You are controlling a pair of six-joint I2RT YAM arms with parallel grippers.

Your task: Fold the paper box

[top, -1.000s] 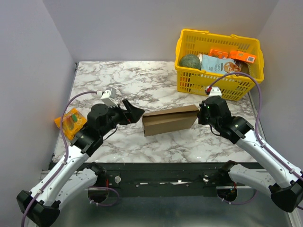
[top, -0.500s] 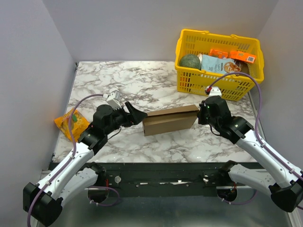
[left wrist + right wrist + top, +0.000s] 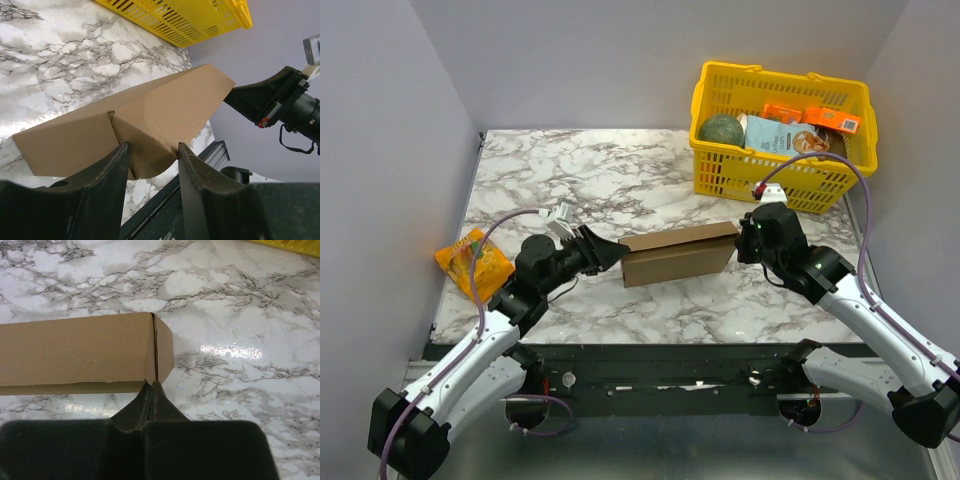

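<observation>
**A:** On the tabletop, where did the paper box (image 3: 678, 255) lie?

**B:** Near the middle, a little toward the near edge. It was a long brown shape, lying with its length running from the left edge toward the right edge, between the 2 arms.

**A:** And the left fingers (image 3: 102, 185)?

**B:** They stood parted, 1 on each side of the box's left end, and the cardboard filled the gap between them. Whether they pressed it or only flanked it, I could not tell.

**A:** The right fingers (image 3: 152, 397)?

**B:** Clenched, the 2 pressed flat together. Their tip touched the lower corner of the box's right end, just under the seam there.

**A:** What else was on the tabletop?

**B:** A yellow basket (image 3: 720, 180) stood in the far right corner, holding packets and a round green thing. An orange packet (image 3: 470, 262) lay at the left edge, just beside the left arm and well apart from the box.
</observation>
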